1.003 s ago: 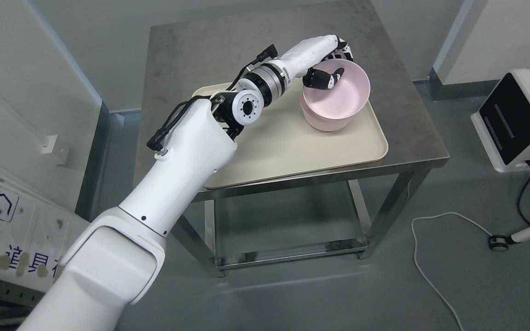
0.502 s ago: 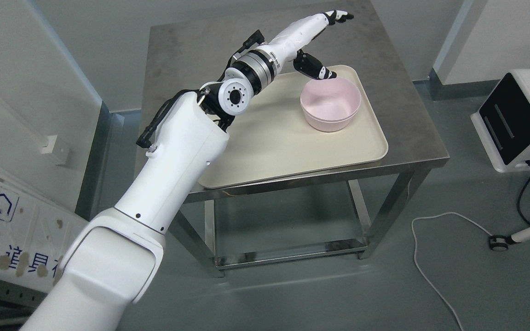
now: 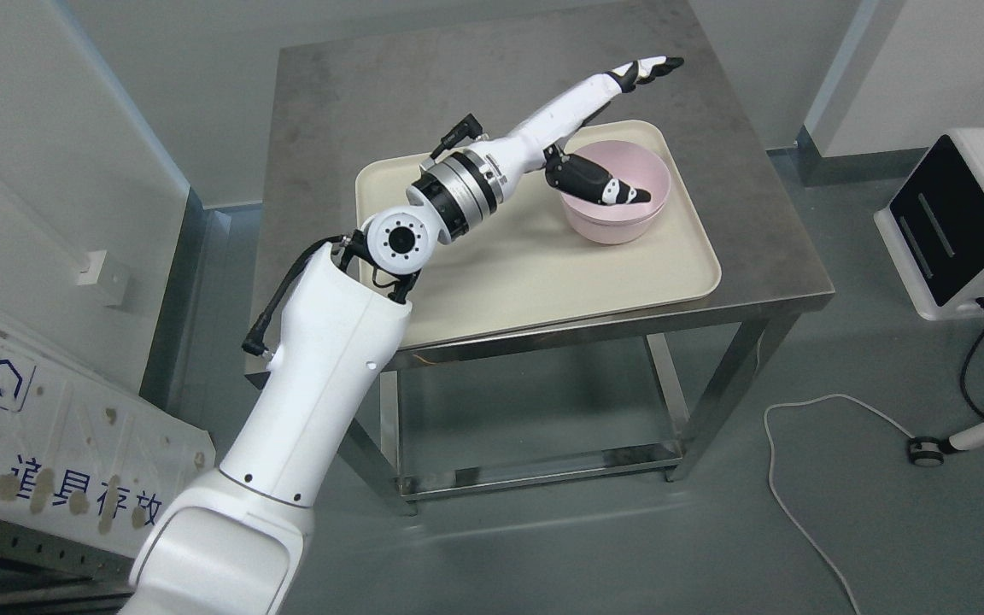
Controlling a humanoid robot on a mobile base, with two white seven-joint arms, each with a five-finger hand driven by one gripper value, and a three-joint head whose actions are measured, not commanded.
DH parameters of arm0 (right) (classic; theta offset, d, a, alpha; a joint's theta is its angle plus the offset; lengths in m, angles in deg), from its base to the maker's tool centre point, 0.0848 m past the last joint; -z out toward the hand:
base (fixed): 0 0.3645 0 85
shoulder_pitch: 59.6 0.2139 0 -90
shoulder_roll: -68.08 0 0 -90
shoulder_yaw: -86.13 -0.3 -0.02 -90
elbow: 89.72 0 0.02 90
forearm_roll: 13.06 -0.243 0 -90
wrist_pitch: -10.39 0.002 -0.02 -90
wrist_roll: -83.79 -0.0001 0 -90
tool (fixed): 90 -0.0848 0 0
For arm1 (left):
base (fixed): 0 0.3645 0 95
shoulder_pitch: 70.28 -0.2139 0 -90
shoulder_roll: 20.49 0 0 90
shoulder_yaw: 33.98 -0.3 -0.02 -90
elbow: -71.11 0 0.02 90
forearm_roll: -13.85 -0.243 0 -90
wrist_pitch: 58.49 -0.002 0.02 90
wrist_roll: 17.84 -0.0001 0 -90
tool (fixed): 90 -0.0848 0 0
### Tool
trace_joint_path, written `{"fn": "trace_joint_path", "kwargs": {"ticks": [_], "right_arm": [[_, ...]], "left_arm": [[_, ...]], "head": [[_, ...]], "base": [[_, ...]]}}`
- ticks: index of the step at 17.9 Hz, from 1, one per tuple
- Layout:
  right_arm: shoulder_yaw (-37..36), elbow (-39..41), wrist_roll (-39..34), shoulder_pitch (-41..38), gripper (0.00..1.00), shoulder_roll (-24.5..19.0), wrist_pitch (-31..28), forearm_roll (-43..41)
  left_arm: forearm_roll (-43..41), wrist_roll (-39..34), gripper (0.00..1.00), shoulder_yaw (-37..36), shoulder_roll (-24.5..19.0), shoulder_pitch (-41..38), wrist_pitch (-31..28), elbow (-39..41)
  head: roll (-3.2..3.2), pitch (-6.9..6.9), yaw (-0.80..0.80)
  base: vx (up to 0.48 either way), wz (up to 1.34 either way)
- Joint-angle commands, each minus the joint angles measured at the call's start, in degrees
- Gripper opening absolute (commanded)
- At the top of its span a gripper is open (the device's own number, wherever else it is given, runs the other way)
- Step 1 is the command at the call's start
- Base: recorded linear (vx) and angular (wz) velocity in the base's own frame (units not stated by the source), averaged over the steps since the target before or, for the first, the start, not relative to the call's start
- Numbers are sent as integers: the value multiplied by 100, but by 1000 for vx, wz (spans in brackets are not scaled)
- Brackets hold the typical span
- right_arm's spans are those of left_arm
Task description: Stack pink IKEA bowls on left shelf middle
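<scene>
The tray (image 3: 492, 282) has lots of bare room in front and to the left. The pink bowls (image 3: 620, 218) sit in its far right corner. The left hand (image 3: 603, 128) hangs open above them, blocking the top.

Left hand (image 3: 599, 128) spread open above pink bowls (image 3: 620, 205), beige tray (image 3: 543, 265), steel table (image 3: 355, 94)

The left hand (image 3: 603, 128) is hiding part of the pink bowls' (image 3: 620, 218) rim; the white box (image 3: 962, 218) is running off the right edge.
</scene>
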Motion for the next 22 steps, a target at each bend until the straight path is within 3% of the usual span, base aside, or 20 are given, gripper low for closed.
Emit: {"fn": "trace_joint_path", "kwargs": {"ticks": [1,6,10,13,17,22], "right_arm": [[-62,0,27,0,100,100,-2,44],[-62,0,27,0,100,100,-2,44],[-61,0,27,0,100,100,-2,44],[-62,0,27,0,100,100,-2,44],[-53,0,27,0,100,100,-2,44],[-53,0,27,0,100,100,-2,44]], "left_arm": [[-1623,539,91,-39,-94,-467,-309,1115],[-2434,840,83,-74,-94,-344,-469,844],[-2489,875,78,-144,-94,-151,-829,808],[-2497,1156,66,-354,-94,-107,-873,799],[-2515,1174,63,-663,-94,-107,-865,641],[-2568,1148,44,-689,-94,-28,-812,465]], "head": [[0,0,0],[0,1,0],[0,2,0],[0,2,0],[0,2,0],[0,2,0]], "base": [[0,0],[0,0],[0,0],[0,0],[0,0],[0,0]]}}
